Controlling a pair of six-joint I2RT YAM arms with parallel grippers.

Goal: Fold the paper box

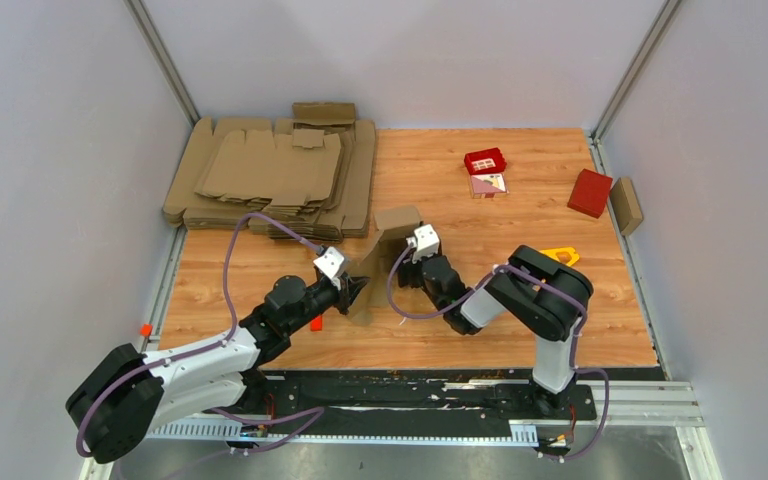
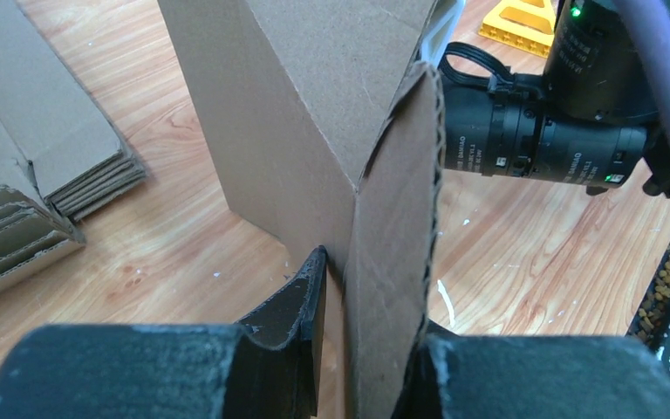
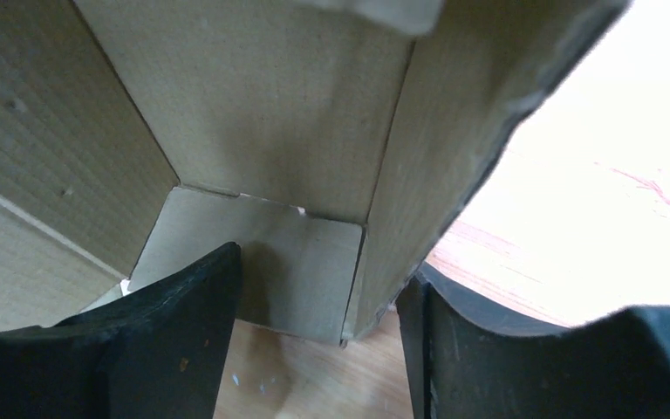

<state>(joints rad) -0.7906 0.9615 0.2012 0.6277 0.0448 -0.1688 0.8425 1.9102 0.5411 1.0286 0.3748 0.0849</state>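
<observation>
The paper box (image 1: 385, 255), plain brown cardboard, stands partly formed on the wooden table between my two grippers. My left gripper (image 1: 355, 292) is shut on one upright flap of the paper box (image 2: 393, 262); the dark left finger (image 2: 301, 314) presses against it. My right gripper (image 1: 407, 262) reaches into the box from the other side. In the right wrist view the right gripper (image 3: 318, 340) is open and straddles a side wall (image 3: 419, 175). Its left finger (image 3: 183, 332) is inside the box near a small inner flap (image 3: 262, 262), and its right finger (image 3: 488, 349) is outside.
A pile of flat cardboard blanks (image 1: 275, 175) fills the back left. Two small red boxes (image 1: 485, 160) (image 1: 590, 192) and a brown block (image 1: 626, 205) lie at the back right. A yellow piece (image 1: 560, 256) sits by the right arm, and a small red bit (image 1: 316, 322) by the left.
</observation>
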